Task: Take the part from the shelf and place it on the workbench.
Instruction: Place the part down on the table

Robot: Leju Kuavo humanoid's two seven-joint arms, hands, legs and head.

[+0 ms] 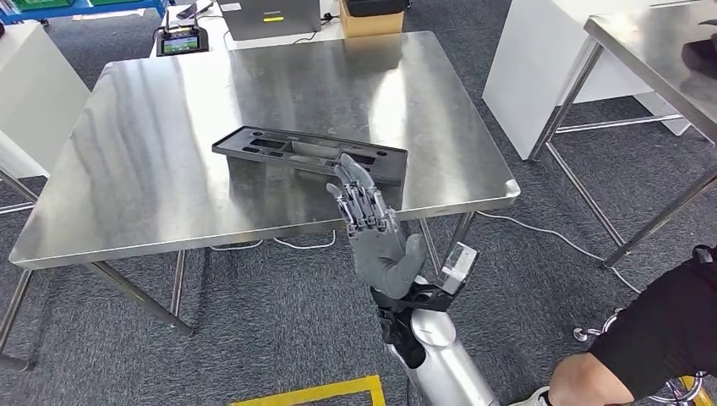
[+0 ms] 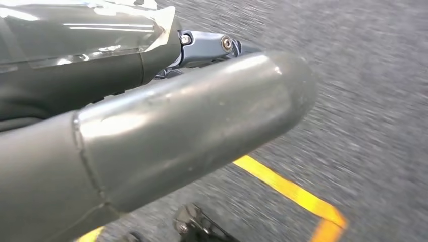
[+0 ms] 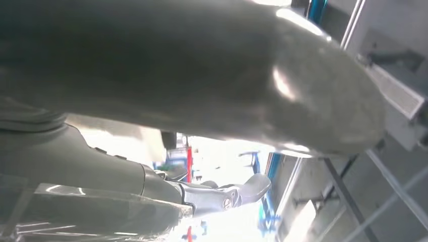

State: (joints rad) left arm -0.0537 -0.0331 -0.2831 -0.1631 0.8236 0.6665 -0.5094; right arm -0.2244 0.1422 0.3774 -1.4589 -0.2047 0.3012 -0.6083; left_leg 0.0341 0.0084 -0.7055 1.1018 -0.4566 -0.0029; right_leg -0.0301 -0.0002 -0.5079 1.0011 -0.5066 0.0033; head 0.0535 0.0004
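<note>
A long dark grey plastic part (image 1: 309,153) with several recesses lies flat on the steel workbench (image 1: 152,169), close to its front edge. My right hand (image 1: 374,228) is raised in front of that edge, fingers straight and apart, holding nothing; its fingertips overlap the part's near right side in the head view. In the right wrist view its thick grey thumb (image 3: 227,75) and a dark finger (image 3: 222,194) stand apart with nothing between them. The left wrist view shows my left hand's thumb (image 2: 192,126) over grey carpet, and nothing in the hand.
A second steel table (image 1: 659,59) stands at the right with a white cabinet (image 1: 541,68) behind it. A person's dark shorts and bare knee are at the lower right. A cardboard box (image 1: 372,19) and a tablet (image 1: 180,41) sit beyond the workbench. Yellow floor tape (image 1: 313,394) lies below.
</note>
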